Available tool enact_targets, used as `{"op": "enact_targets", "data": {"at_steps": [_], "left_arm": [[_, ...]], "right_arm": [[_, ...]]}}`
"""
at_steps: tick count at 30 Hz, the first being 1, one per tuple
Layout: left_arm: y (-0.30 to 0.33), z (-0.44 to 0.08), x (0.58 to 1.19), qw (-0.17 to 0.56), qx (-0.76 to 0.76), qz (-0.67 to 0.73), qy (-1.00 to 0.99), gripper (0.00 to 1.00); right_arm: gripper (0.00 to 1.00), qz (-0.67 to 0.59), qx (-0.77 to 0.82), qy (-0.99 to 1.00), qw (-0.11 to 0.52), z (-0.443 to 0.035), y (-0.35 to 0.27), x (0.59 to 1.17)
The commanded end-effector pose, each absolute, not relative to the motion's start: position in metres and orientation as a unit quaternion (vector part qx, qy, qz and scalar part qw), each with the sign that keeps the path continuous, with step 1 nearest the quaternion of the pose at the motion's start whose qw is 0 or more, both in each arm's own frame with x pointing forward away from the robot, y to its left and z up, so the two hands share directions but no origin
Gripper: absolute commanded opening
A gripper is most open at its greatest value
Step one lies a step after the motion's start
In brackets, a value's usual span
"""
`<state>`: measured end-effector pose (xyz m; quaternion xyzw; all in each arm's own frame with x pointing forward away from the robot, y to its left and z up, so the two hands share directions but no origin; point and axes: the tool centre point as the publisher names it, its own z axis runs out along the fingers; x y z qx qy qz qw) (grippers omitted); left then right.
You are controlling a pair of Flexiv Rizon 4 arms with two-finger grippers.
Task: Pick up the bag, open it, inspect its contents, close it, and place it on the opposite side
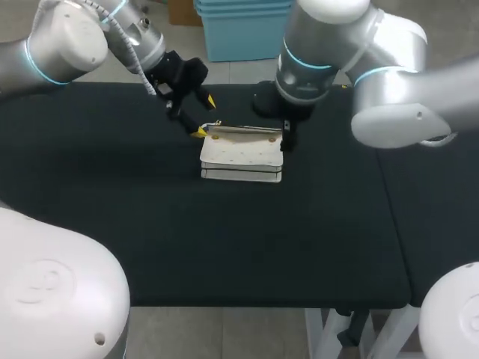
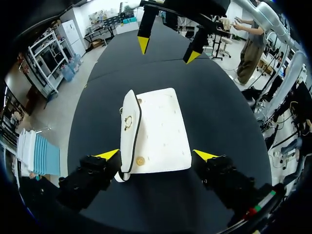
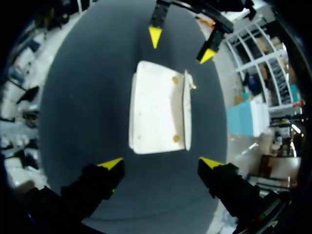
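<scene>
Black bench, white bag lying flat at centre. Left claw and right claw at opposite ends, both wide open, empty. Bag judged light, semi-stiff, smooth; grip the flap edge.

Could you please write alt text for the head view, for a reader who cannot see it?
A flat white bag lies on the black table, its flap lifted along the far edge. The left gripper, open, is at the bag's far left corner; the right gripper is at its far right corner.
</scene>
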<state>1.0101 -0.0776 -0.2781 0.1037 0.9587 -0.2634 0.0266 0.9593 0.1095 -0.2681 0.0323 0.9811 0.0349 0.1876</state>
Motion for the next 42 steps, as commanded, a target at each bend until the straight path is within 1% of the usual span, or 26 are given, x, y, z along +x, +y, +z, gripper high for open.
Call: {"op": "enact_targets", "data": {"at_steps": [1, 4, 6, 7, 9, 12, 14, 24, 34, 42], "left_arm": [[-0.073, -0.274, 1.005, 0.023, 0.097, -0.248, 0.963, 1.00], [-0.069, -0.274, 1.004, 0.026, 0.092, -0.248, 0.964, 1.00], [-0.066, -0.273, 1.003, 0.070, 0.101, -0.255, 0.959, 1.00], [-0.066, -0.273, 1.003, 0.075, 0.104, -0.258, 0.958, 1.00], [-0.068, -0.275, 1.001, 0.117, 0.135, -0.288, 0.941, 1.00], [-0.075, -0.281, 1.003, 0.133, 0.153, -0.298, 0.933, 1.00], [-0.078, -0.283, 1.006, 0.135, 0.153, -0.305, 0.930, 1.00], [-0.086, -0.281, 1.014, 0.197, 0.182, -0.302, 0.915, 1.00], [-0.098, -0.286, 1.024, 0.211, 0.196, -0.312, 0.905, 1.00], [-0.104, -0.289, 1.027, 0.230, 0.198, -0.306, 0.902, 1.00]], "right_arm": [[1.00, 0.024, 0.034, 0.987, 0.158, -0.262, 0.109, 0.965], [1.00, 0.024, 0.036, 0.986, 0.160, -0.261, 0.108, 0.966], [1.00, 0.032, 0.049, 0.977, 0.206, -0.257, 0.110, 0.965], [1.00, 0.036, 0.051, 0.975, 0.214, -0.257, 0.110, 0.965], [1.00, 0.019, 0.055, 0.958, 0.279, -0.257, 0.116, 0.963], [1.00, 0.019, 0.054, 0.951, 0.303, -0.262, 0.126, 0.962], [1.00, 0.019, 0.057, 0.949, 0.309, -0.264, 0.130, 0.961], [1.00, 0.037, 0.045, 0.938, 0.340, -0.283, 0.139, 0.947], [1.00, 0.044, 0.035, 0.938, 0.341, -0.303, 0.137, 0.941], [1.00, 0.049, 0.018, 0.931, 0.361, -0.319, 0.143, 0.939]]}}
